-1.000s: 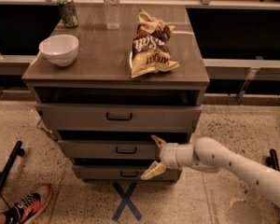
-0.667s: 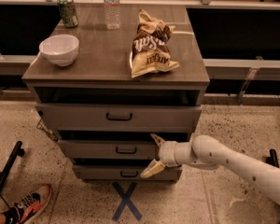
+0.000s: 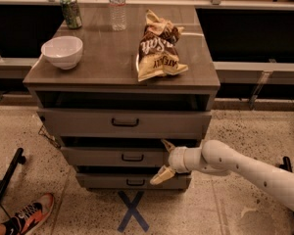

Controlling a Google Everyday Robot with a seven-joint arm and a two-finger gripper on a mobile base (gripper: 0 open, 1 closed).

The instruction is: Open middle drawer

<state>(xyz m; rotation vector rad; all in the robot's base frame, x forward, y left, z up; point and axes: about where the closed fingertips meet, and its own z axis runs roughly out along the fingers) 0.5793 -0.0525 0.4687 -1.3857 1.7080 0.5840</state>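
- The middle drawer (image 3: 103, 156) sits between the taller top drawer (image 3: 88, 123) and the shorter bottom drawer (image 3: 103, 181)
- The gripper (image 3: 164, 160) is at its right end, beside the black handle (image 3: 132, 157), fingers spread wide, gripping nothing
- A chip bag (image 3: 158, 48) lies on the cabinet top

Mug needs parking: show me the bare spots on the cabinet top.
Widest bare patch: middle of the cabinet top, between white bowl and chip bag, to the front edge. A narrow strip lies right of the bag. Back-left is crowded: green can, water bottle. The gripper sits low by the middle drawer, off the top.
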